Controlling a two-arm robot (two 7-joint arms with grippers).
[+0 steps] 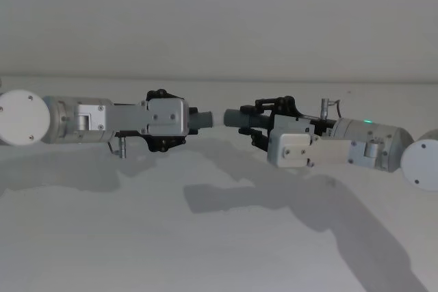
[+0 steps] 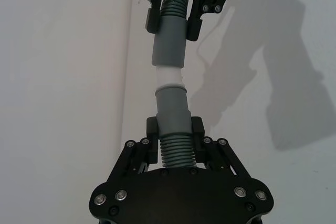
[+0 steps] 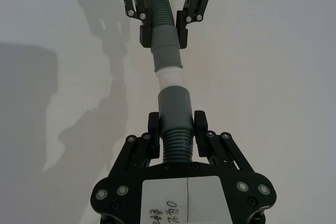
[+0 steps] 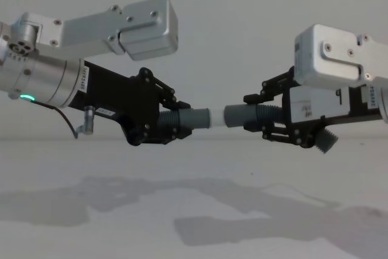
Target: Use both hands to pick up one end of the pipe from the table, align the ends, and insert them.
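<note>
Both grippers hold the pipe pieces in the air above the white table (image 1: 219, 244), pointing at each other. My left gripper (image 1: 188, 120) (image 2: 174, 129) (image 4: 176, 119) is shut on the ribbed grey piece (image 2: 173, 111) that carries the pale white tip (image 2: 169, 77) (image 4: 216, 117). The right gripper (image 1: 263, 120) (image 3: 176, 124) (image 4: 257, 116) is shut on the other grey piece (image 3: 173, 106) with the round open mouth (image 4: 229, 116). The two pieces lie in one line. The white tip meets the mouth; I cannot tell how deep it sits.
Shadows of both arms fall on the table (image 4: 194, 222) below. A plain pale wall (image 1: 219, 18) stands behind. A bent end of the right piece (image 4: 326, 141) sticks out under the right gripper.
</note>
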